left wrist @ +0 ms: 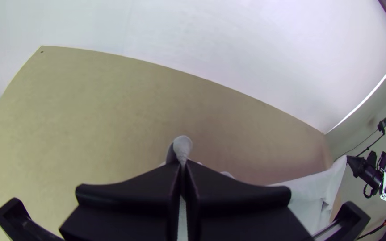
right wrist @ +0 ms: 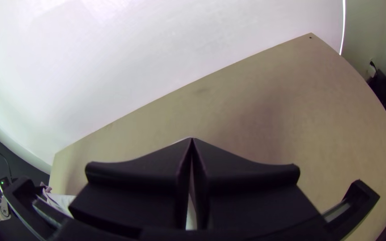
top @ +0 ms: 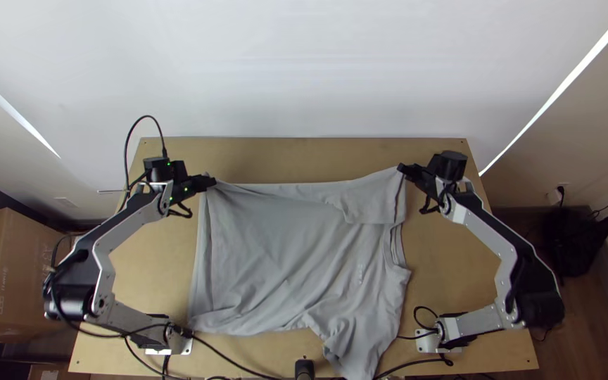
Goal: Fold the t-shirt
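Note:
The grey t-shirt [top: 283, 260] lies over the middle of the table, wrinkled, one sleeve side trailing to the near edge. At its far left corner my left gripper [top: 212, 182] is shut on the cloth. My right gripper [top: 401, 169] holds the far right corner, pulled up to a point, with the far edge stretched between both. In the left wrist view a tuft of the t-shirt [left wrist: 182, 147] pokes out between the fingertips of my left gripper [left wrist: 182, 164]. In the right wrist view my right gripper [right wrist: 192, 140] is closed, with pale cloth between its fingers.
Bare wooden table [top: 304, 158] runs along the far side, with more bare wood at the right [top: 452, 260]. Black cables [top: 233, 362] cross the near edge around a small dark device [top: 305, 369]. A white wall rises behind the table.

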